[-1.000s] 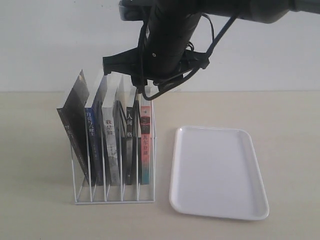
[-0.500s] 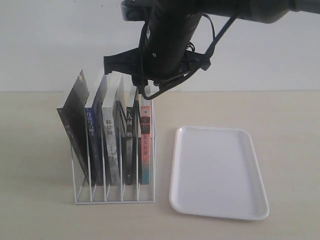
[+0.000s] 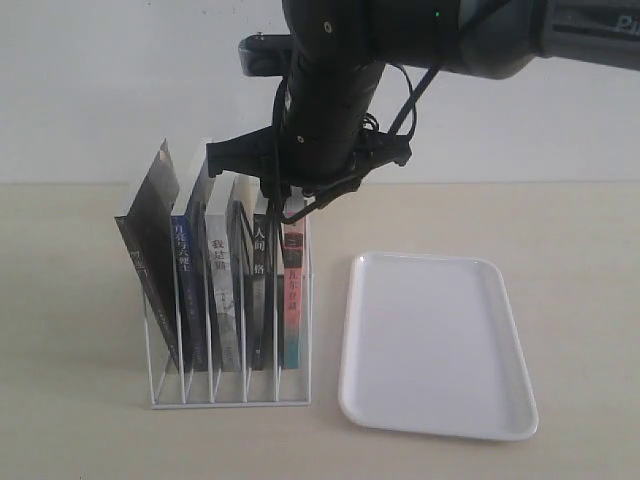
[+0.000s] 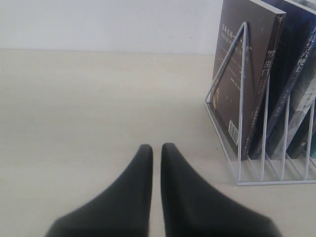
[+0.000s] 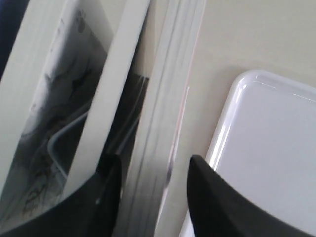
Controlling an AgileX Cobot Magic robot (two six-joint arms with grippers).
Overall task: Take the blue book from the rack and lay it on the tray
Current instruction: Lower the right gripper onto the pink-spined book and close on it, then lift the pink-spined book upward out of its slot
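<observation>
The blue book (image 3: 187,290) stands in the white wire rack (image 3: 230,402), second from the left, dark blue spine facing out. It also shows in the left wrist view as the blue book (image 4: 291,74) in the rack (image 4: 240,98), just right of the dark leaning book. My right arm (image 3: 320,130) hangs over the rack's right end. My right gripper (image 5: 153,182) is open, its fingers (image 5: 106,187) astride the top page edges of the rightmost book (image 5: 168,98), not the blue one. The white tray (image 3: 440,400) lies empty right of the rack. My left gripper (image 4: 156,148) is shut, empty, low over the table left of the rack.
Other books fill the rack: a dark one leaning at the far left (image 3: 150,260), a grey-white one (image 3: 220,300), a black-spined one (image 3: 258,290) and a pink-and-teal one (image 3: 290,290). A pale wall stands behind the table.
My right arm has dropped lower over the right end of the rack, bringing the open jaws down around the rightmost book's top. Books and tray have not moved.
</observation>
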